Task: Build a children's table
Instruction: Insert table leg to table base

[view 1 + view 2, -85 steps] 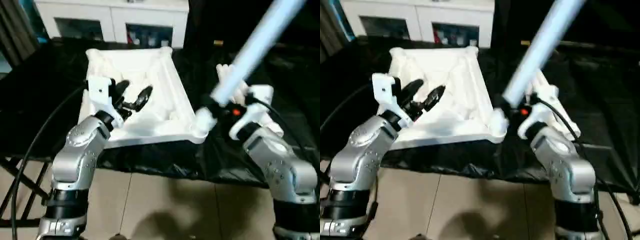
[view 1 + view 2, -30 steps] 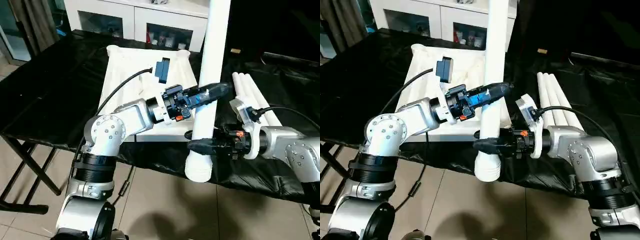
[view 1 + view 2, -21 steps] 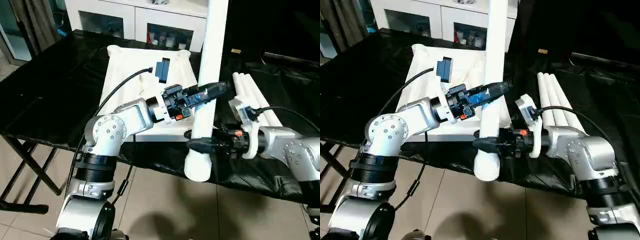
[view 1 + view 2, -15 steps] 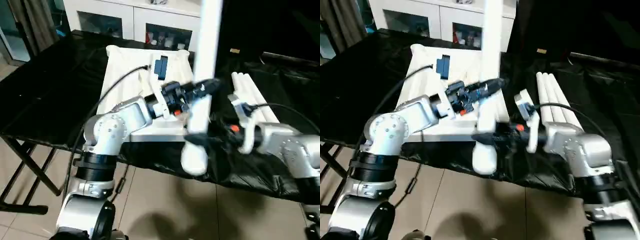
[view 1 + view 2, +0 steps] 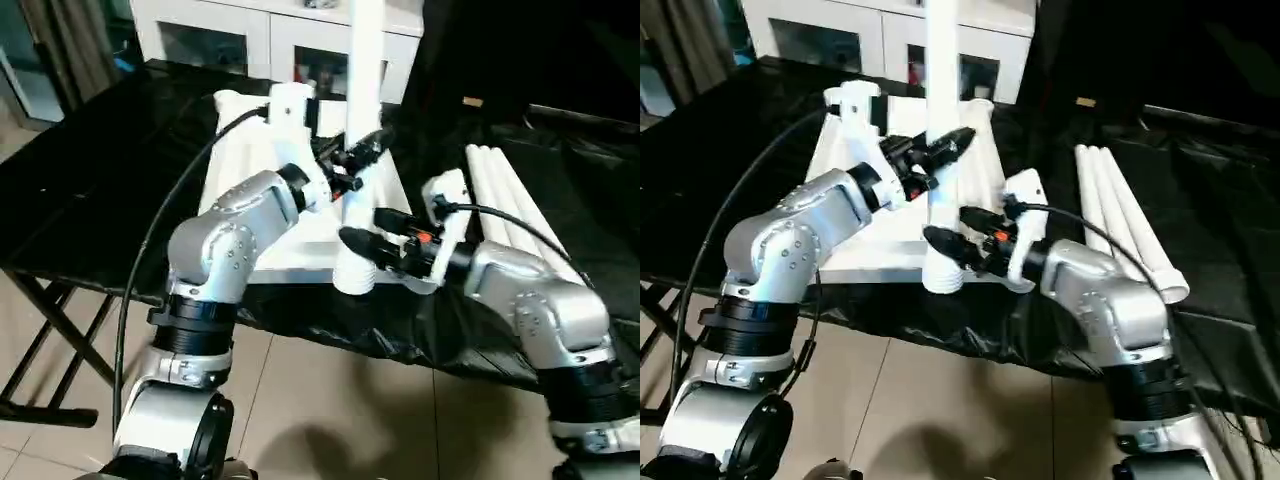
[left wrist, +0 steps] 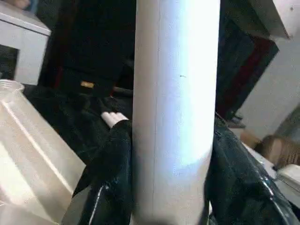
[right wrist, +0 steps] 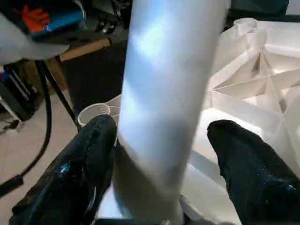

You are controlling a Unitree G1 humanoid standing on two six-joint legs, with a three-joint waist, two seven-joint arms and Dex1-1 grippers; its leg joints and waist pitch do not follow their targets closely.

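The left gripper (image 5: 362, 150) is clasping an upright leg (image 5: 362, 90), the right gripper open around it; its foot is hanging in the air.

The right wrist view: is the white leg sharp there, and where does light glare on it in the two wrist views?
Right wrist view: the leg looks soft and smeared, with a pale bluish sheen near the top. Left wrist view: its edges are crisper, a bright glare band runs down one side, and the black fingers show small glossy highlights.

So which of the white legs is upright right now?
The leg gripped by the left gripper, with the right gripper open around it; the spare legs lie flat on the black cover.
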